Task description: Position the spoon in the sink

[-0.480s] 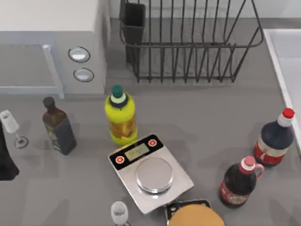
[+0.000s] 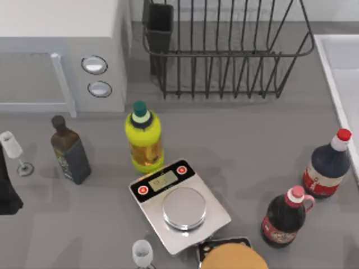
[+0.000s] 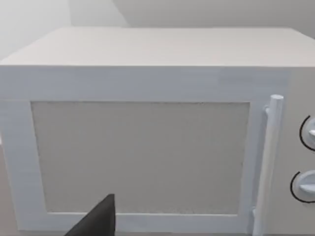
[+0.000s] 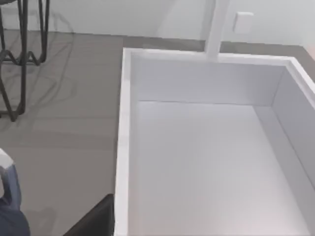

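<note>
Right claw (image 4: pixel 93 221), grip state I cannot tell, hovers beside the sink (image 4: pixel 123 147), seemingly pre-placement; locating the spoon comes next.

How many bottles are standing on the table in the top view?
4: a dark bottle at the left, a yellow-green bottle just behind the scale, and two red-capped dark bottles at the right, one beside the sink, one nearer the front.

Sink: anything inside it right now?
The sink basin looks bare in the right wrist view: smooth white floor and walls. Its near end is cut off, so unknown there.
</note>
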